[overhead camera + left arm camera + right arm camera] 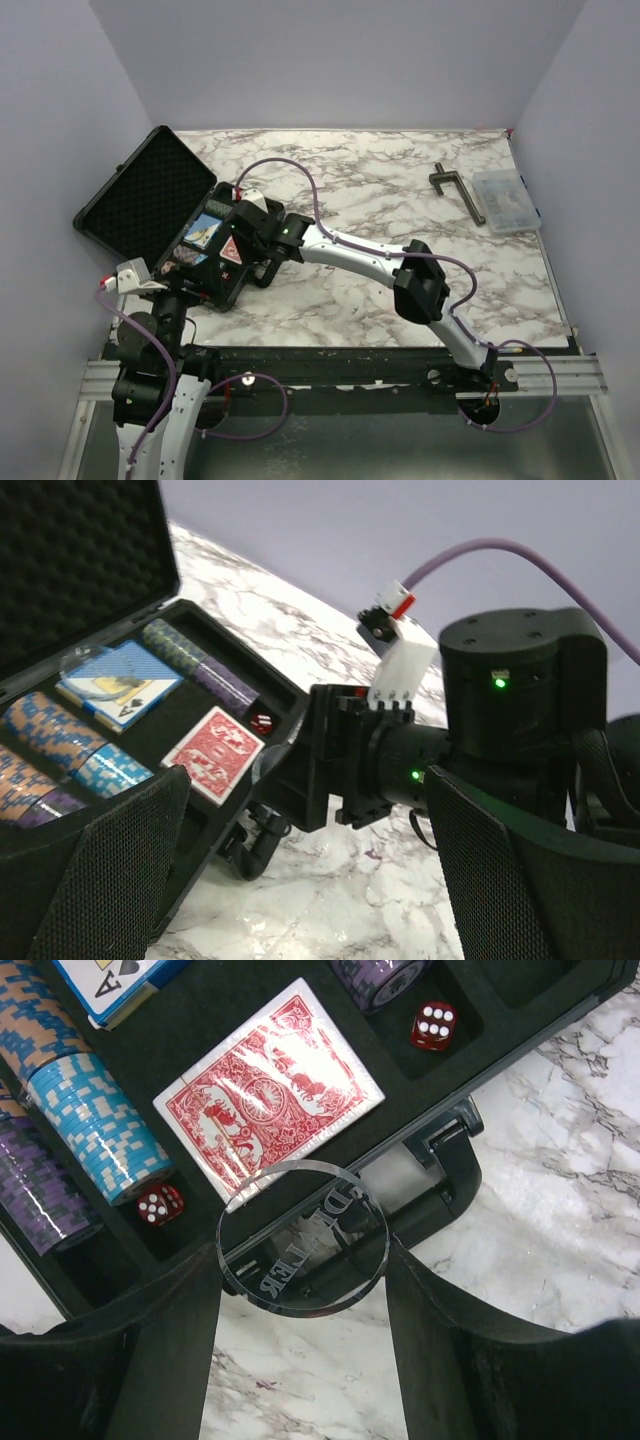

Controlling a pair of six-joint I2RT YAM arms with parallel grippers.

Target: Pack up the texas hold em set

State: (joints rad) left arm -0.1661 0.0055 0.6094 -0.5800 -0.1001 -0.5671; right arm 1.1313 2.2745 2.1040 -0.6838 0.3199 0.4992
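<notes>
Marble table [400, 200], lilac walls [330, 60]; right claw [303, 1260] pinches dealer disc [300, 1235]; left claw [305, 815] wide, empty.

Looking like a robot lab test cell, probably purpose-built. Plain lilac walls [330, 60] are boxing in the marble-pattern table [400, 200] on three sides. An aluminium rail [560, 372] is running along the table's near edge, carrying the left arm [150, 400] and right arm [440, 290]. Purple cables [283, 161] are looping over the table.

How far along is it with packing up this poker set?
Mostly packed: chips, both card decks and dice already sit in the case. The right pincer holds the clear dealer disc at the case's front edge. Remaining: place the disc inside and close the lid, which stands open.
</notes>
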